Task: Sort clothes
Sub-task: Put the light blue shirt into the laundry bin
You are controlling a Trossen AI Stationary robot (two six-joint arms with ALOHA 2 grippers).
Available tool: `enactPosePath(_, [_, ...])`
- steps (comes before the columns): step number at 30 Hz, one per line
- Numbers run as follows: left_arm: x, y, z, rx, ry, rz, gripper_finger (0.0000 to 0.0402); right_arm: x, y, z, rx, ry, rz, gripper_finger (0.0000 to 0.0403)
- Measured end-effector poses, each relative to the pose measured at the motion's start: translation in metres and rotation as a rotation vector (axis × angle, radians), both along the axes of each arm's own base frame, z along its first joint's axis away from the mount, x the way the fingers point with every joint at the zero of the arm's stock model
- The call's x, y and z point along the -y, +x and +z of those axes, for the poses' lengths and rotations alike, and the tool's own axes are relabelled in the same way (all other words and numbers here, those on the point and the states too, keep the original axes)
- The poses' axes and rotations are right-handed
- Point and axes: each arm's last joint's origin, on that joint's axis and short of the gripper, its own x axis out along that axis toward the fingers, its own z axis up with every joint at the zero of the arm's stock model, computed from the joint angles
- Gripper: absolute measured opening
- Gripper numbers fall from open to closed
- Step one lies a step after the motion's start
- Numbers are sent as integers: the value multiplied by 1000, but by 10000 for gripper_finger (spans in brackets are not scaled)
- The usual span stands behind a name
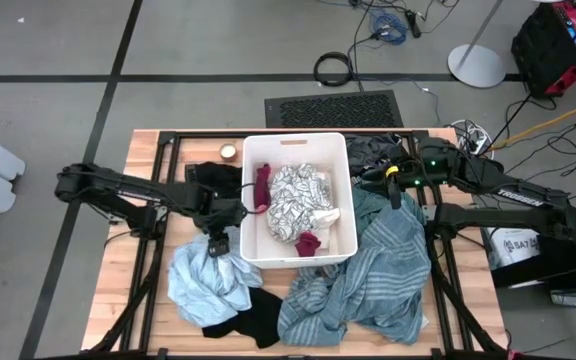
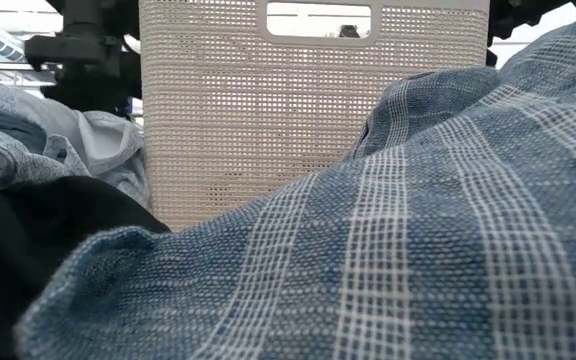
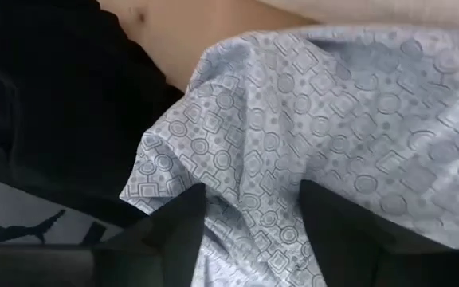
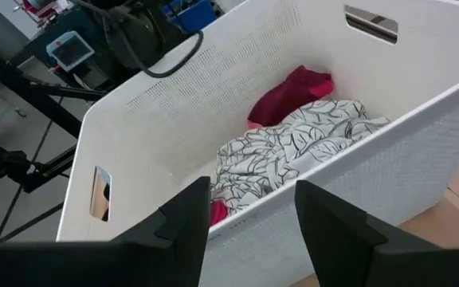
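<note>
Both jaws open and empty, left wrist view alone shows light blue garment point(image 3: 357, 119) pattern

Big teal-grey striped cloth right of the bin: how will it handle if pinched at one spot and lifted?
The large teal-grey striped woven cloth lies in loose folds, so it's probably floppy and will drape and trail. It touches the black garment, so may drag it.

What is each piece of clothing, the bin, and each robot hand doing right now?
Bin: upright, holding clothes.
White patterned garment: crumpled in the bin.
Magenta pieces: in the bin.
Light blue garment: bunched on the table left of the bin.
Black garment: lying on the table.
Striped garment: spread out right of the bin.
Left gripper: open above the light blue garment, empty.
Right gripper: open beside the bin, empty.
</note>
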Motion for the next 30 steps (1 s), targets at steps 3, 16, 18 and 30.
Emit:
enactPosePath(3, [2,-2,1,-1,37,-40,137,0,0,0,-4,2,0,171])
enactPosePath(16, [10,-17,52,237,-19,-133,6,1,0,0,-1,-26,-26,171])
enactPosePath(18, [11,-23,72,322,-47,-149,5,1,1,1,12,-26,-23,171])
enactPosePath(30, [27,-58,184,1142,-205,-327,3,-1,8,30,317,-87,137,171])
